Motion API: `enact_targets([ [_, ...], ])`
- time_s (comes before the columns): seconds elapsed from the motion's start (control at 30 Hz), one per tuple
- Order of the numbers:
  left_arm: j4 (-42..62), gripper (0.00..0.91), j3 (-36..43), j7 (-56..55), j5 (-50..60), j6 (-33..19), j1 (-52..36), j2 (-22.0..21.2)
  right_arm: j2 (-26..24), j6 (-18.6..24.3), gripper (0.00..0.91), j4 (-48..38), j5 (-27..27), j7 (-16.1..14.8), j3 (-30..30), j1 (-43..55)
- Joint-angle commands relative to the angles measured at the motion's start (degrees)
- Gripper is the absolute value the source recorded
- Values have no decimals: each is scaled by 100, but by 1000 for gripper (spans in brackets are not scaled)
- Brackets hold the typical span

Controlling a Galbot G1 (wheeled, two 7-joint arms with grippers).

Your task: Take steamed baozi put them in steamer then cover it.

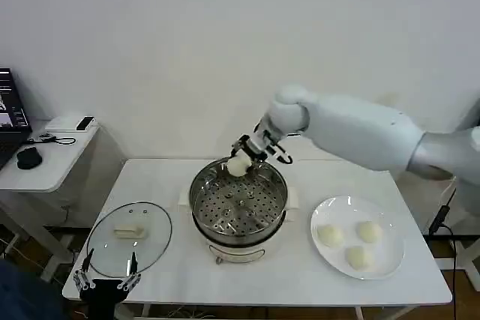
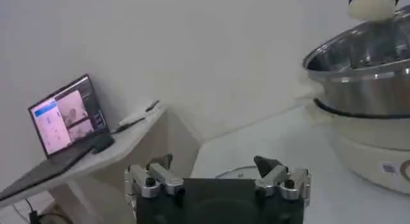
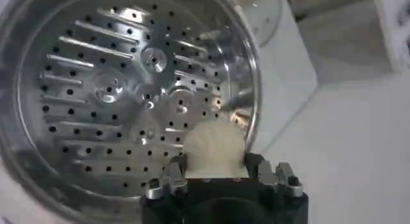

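Note:
My right gripper (image 1: pixel 241 161) hangs over the far rim of the steamer (image 1: pixel 238 201), shut on one cream-white baozi (image 1: pixel 238 166). In the right wrist view that baozi (image 3: pixel 214 148) sits between the fingers above the perforated tray (image 3: pixel 122 97). Three more baozi (image 1: pixel 330 234) (image 1: pixel 368 231) (image 1: pixel 359 258) lie on the white plate (image 1: pixel 390 260) right of the steamer. The glass cover (image 1: pixel 129 237) rests flat on the table left of the steamer. My left gripper (image 1: pixel 106 279) stands open at the table's front left corner, apart from the cover, with nothing between its fingers (image 2: pixel 160 174).
A side table (image 1: pixel 45 162) with a laptop (image 2: pixel 67 116) and a mouse stands to the far left. The wall runs close behind the table. Bare tabletop lies in front of the steamer (image 2: pixel 365 97).

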Motion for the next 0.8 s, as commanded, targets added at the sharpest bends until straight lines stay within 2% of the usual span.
enact_targets([
  [0.03, 8, 907, -25, -5, 1, -8, 23, 11, 549, 917, 615, -530, -1086, 292, -218, -328],
  [0.27, 12, 907, -65, -12, 1, -8, 25, 47, 663, 1287, 615, -816, -1607, 440, -132, -480],
  [0.6, 9, 907, -37, -23, 10, -25, 22, 32, 685, 1380, 615, -960, -1674, 508, -143, -596],
  [0.67, 8, 907, -37, -24, 13, -25, 20, 32, 700, 1390, 725, -978, -1660, 508, -143, -604],
  [0.7, 6, 907, -36, -23, 14, -24, 19, 30, 706, 1400, 907, -989, -1666, 514, -139, -608],
  [0.8, 3, 907, -26, -23, 26, -24, 18, 22, 722, 1461, 907, -1030, -1677, 618, -129, -616],
])
